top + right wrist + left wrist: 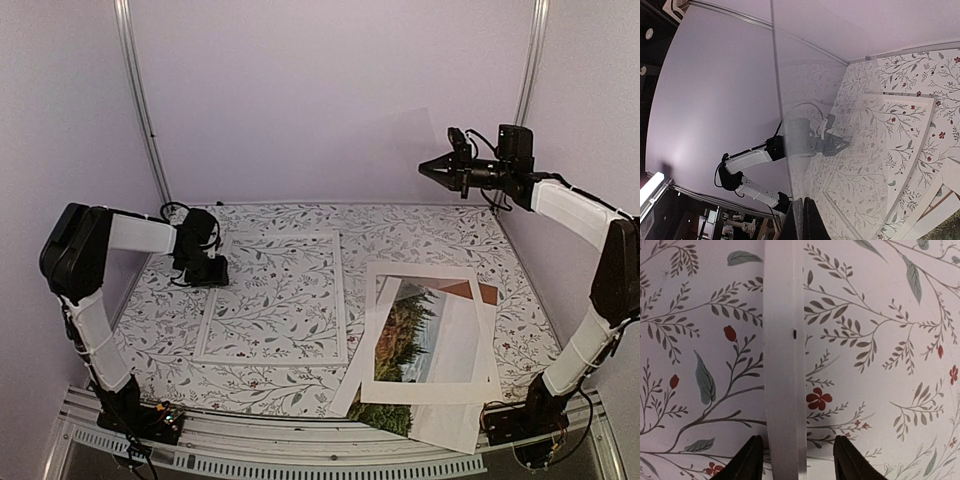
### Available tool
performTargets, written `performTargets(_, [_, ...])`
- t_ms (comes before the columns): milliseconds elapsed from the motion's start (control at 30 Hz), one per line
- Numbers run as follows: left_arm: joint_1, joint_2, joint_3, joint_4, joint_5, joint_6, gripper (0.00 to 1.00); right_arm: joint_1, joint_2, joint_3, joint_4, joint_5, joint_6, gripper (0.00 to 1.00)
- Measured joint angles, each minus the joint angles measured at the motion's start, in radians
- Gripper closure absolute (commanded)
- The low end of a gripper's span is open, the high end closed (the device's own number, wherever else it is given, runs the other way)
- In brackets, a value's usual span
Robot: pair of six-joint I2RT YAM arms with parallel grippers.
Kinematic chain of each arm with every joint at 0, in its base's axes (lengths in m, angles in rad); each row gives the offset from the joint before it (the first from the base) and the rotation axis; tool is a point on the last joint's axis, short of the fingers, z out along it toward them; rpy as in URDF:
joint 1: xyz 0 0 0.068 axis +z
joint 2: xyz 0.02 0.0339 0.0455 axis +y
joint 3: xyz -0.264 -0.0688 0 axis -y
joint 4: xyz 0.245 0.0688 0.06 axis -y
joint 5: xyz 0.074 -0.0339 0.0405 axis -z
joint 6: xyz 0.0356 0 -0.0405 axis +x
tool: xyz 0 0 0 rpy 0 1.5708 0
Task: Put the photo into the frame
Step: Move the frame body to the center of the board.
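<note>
From where I stand, nothing here can be read: no words, numbers, labels or brand marks show on anything in any of the views.

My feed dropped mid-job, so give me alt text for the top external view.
The right gripper, raised over the table's far right, is shut on a faintly visible clear pane. The left gripper is down at the left edge of the white frame; the photo lies near right, partly under a white mat.
</note>
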Motion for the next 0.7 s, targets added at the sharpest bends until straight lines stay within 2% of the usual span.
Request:
performTargets(33, [0.000, 0.002, 0.002, 0.003, 0.004, 0.002, 0.49, 0.007, 0.003, 0.000, -0.004, 0.001, 0.000, 1.00])
performTargets(233, [0.002, -0.011, 0.003, 0.010, 0.030, 0.006, 0.25, 0.082, 0.044, 0.032, -0.016, 0.011, 0.016, 1.00])
performTargets(333, [0.007, -0.052, 0.004, 0.004, 0.020, -0.008, 0.17, 0.139, 0.085, 0.090, 0.000, 0.018, 0.046, 1.00])
performTargets(533, [0.054, -0.192, 0.015, 0.002, -0.015, -0.043, 0.12, 0.280, 0.207, 0.263, 0.088, 0.031, 0.134, 1.00])
performTargets(700, [0.157, -0.319, 0.009, 0.005, -0.051, -0.086, 0.09, 0.378, 0.337, 0.369, 0.240, 0.039, 0.262, 1.00])
